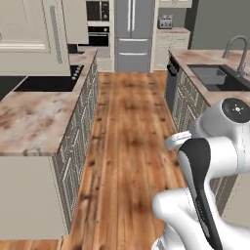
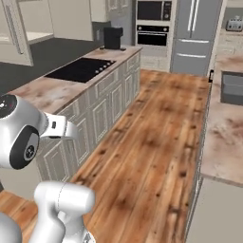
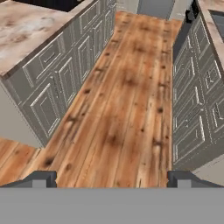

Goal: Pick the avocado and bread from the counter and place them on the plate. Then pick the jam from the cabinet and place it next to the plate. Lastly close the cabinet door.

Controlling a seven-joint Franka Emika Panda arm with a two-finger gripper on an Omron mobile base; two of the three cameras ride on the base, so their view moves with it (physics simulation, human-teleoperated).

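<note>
A rendered kitchen aisle with a wooden plank floor [image 1: 129, 146] runs between two marbled beige stone counters. The robot's white arm is folded low over the aisle. In the hand view its gripper [image 3: 112, 179] points at the floor, the two dark fingertips [image 3: 41, 178] far apart with nothing between them.

The counter [image 1: 34, 117] on the left carries a black cooktop [image 2: 80, 69]; above it hangs a cream cabinet door [image 1: 29, 34] with a grey bar handle, apparently swung open. A sink [image 1: 215, 78] sits in the right counter. Avocado, bread, plate and jam cannot be made out.

The step in hand is probably the approach: the base should turn toward the counter until the food appears, jaws kept wide.
</note>
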